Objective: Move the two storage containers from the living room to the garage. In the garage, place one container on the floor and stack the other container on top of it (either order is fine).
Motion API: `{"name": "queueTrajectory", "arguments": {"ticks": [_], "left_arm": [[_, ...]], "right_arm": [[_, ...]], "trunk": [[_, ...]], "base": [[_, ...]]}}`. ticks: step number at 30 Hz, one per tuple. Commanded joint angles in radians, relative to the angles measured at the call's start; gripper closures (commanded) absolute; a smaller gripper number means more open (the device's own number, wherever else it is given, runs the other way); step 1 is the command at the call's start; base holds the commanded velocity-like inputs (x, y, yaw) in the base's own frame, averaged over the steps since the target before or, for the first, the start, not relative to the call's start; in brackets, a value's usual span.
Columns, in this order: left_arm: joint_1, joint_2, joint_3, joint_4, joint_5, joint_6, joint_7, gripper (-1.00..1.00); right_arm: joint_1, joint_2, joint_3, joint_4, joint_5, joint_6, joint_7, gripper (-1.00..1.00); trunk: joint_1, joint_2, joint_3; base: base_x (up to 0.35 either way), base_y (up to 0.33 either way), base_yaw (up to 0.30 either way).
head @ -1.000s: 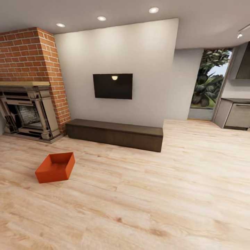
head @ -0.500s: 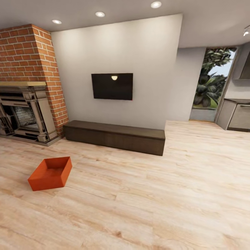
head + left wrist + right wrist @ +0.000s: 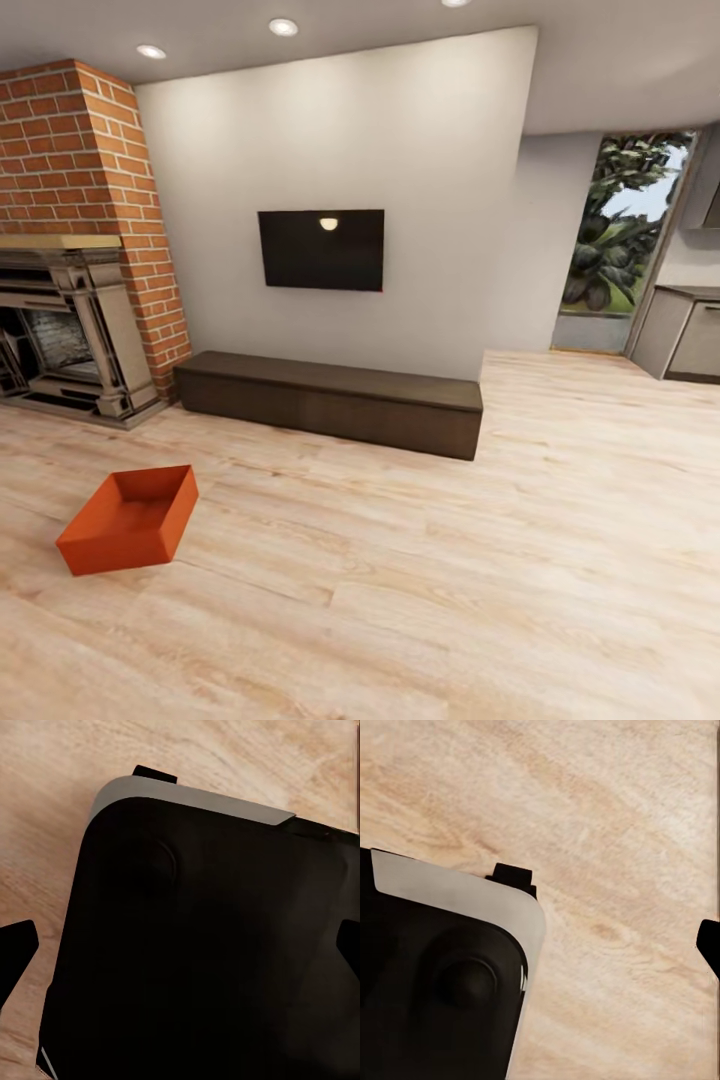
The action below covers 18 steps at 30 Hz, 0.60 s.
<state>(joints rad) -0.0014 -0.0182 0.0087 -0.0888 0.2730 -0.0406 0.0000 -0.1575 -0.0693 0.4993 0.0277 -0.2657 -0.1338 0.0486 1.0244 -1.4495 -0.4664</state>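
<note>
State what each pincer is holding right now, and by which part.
Nothing is held. The left pincer and right pincer point down over the robot's base and wood floor with nothing between their fingertips. The storage container sits untouched on the floor.

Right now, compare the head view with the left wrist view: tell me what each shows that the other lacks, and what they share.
Head view: one storage container, red-orange and open-topped, sitting on the plank floor in front of a brick fireplace; a dark low bench under a wall-mounted TV; a glass door with plants outside.

Left wrist view: a large black body with a grey edge, seen close up from above, and dark finger tips at the picture's sides.

Both: the light wood plank floor.
</note>
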Motion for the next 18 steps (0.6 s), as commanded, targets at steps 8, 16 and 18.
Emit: {"name": "queueTrajectory", "arguments": {"ticks": [8,16,18], "left_arm": [[0.000,0.000,0.000,0.000,0.005,-0.002,0.000,-1.00],[0.000,0.000,0.000,0.000,0.005,-0.002,0.000,-1.00],[0.000,0.000,0.000,0.000,0.005,-0.002,0.000,-1.00]], "right_arm": [[-0.001,0.000,0.007,0.003,-0.010,-0.004,0.005,-1.00],[-0.001,0.000,0.007,0.003,-0.010,-0.003,0.006,-1.00],[-0.001,0.000,0.008,0.003,-0.010,-0.003,0.006,-1.00]], "trunk": [[0.001,0.000,-0.001],[0.001,0.000,-0.001],[0.001,0.000,-0.001]], "base": [[0.324,0.000,0.000],[0.324,0.000,0.000],[0.324,0.000,0.000]]}}
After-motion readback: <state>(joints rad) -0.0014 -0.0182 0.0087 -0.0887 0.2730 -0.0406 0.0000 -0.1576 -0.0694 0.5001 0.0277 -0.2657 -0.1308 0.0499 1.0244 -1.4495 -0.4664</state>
